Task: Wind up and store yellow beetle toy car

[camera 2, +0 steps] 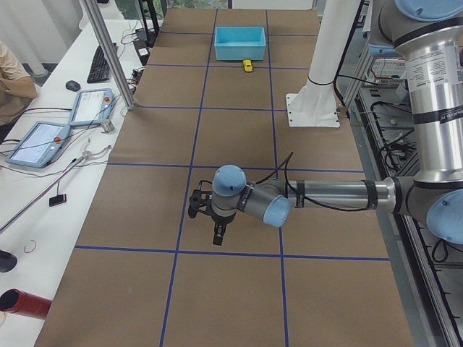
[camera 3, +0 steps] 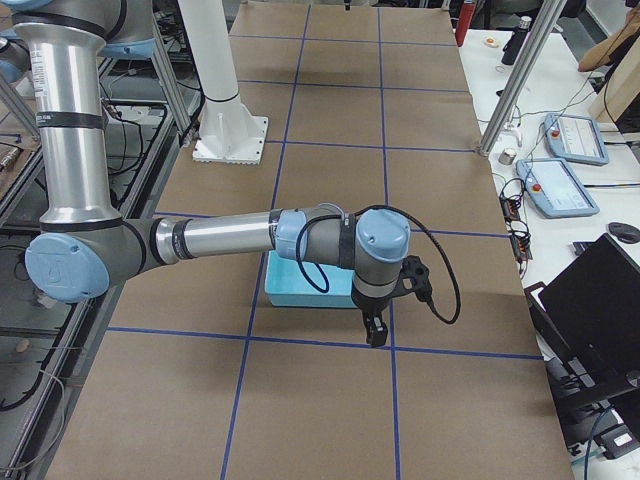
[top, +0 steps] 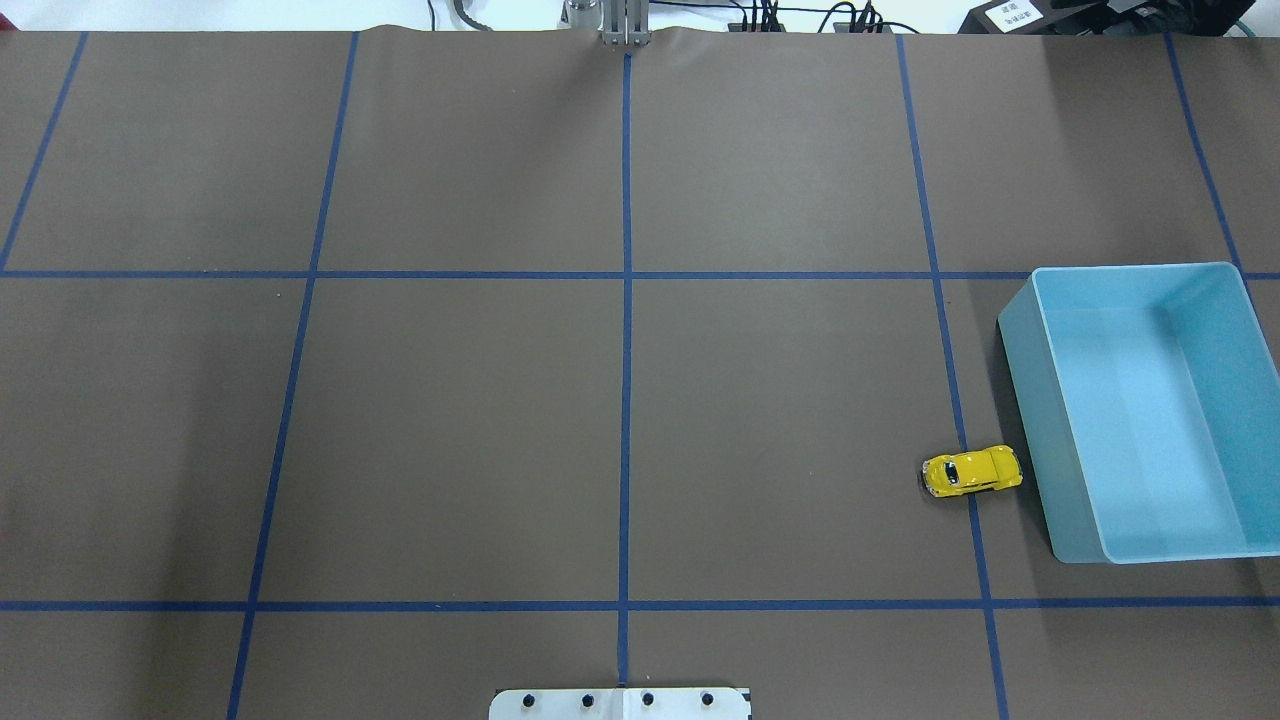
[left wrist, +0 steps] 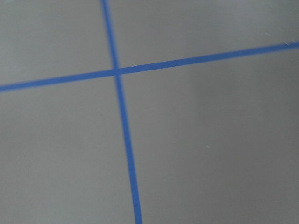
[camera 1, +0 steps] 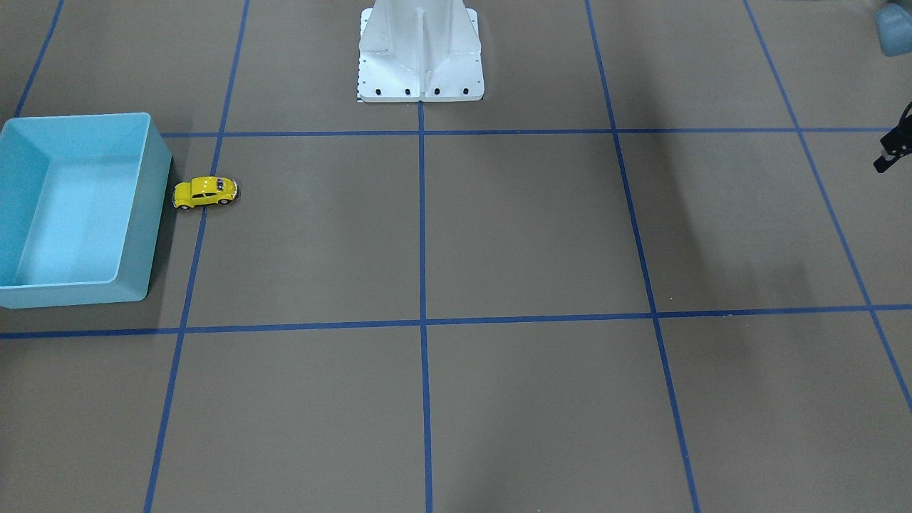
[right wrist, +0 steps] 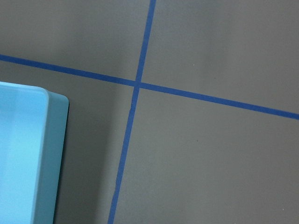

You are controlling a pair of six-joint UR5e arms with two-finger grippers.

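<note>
Currently, the yellow beetle toy car (top: 972, 472) stands on its wheels on the table (top: 460, 430), across a blue tape line (top: 968, 440). In the overhead view it sits at roughly 8 o'clock of the light blue bin (top: 1022, 380), just beside the bin's long outer wall. Whether the two touch cannot be told.

The left gripper (camera 2: 219, 235) hangs fingers-down over the table, well apart from the car. Whether its fingers are spread or pressed together cannot be told. The left wrist view shows only table cover and a tape crossing.

The right gripper (camera 3: 375, 330) also points down, at about 5 o'clock of the bin in the exterior right view. Its finger spacing cannot be told either. The right wrist view shows a corner of the bin at 8 o'clock.
</note>
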